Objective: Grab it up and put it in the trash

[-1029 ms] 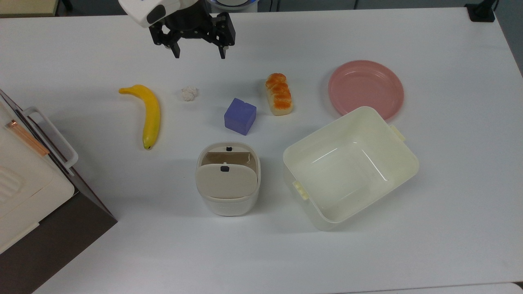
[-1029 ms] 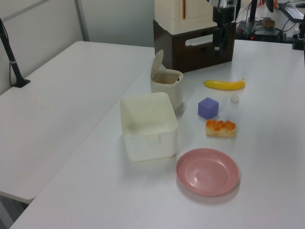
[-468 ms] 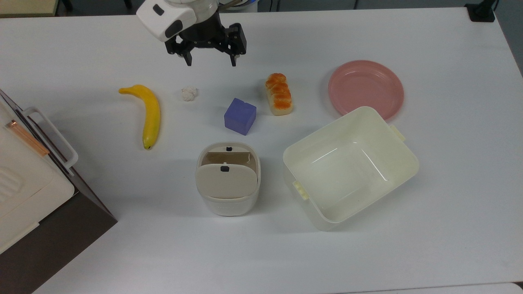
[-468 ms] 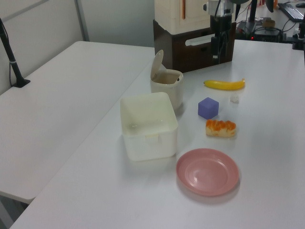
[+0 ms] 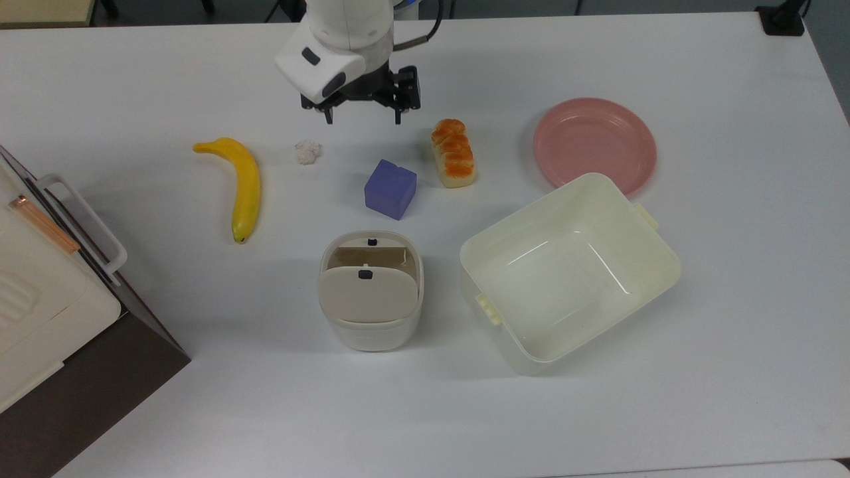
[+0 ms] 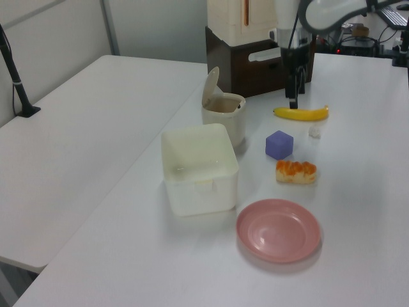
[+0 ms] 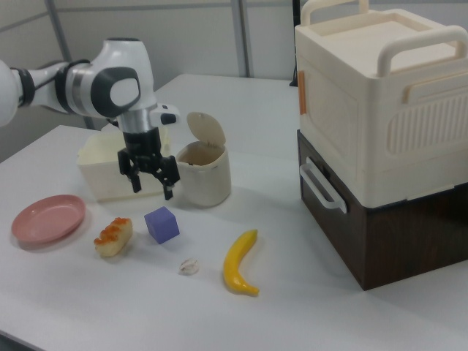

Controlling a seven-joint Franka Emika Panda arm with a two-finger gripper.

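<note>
White tabletop [image 5: 597,411] stretches across the scene, and on it the paper wad [image 5: 307,152] lies by itself, between the banana [image 5: 240,182] and the purple cube [image 5: 390,189], touching neither. In the right view the wad [image 7: 189,266] sits just beside the banana [image 7: 240,263], nearer the camera than the cube [image 7: 161,224]. The claw [image 5: 363,119] hangs in the air with its two fingers spread wide apart and nothing between them; in the top view it is above and to the right of the wad, and in the right view the claw [image 7: 151,189] shows well clear of the table, over the cube and in front of the bin. The little trash bin [image 5: 370,290] stands upright nearer the top view's lower edge, below the cube, its beige flap lid [image 5: 367,294] tilted up so a gap into the bin shows behind it. To the top view's right of the bin sits the big cream tub [image 5: 569,271], and beyond its far corner the pink plate [image 5: 594,144]. The bread loaf [image 5: 453,153] lies between the cube and the plate. A cream box on a dark brown base [image 7: 380,139] stands at the table's end past the banana.
</note>
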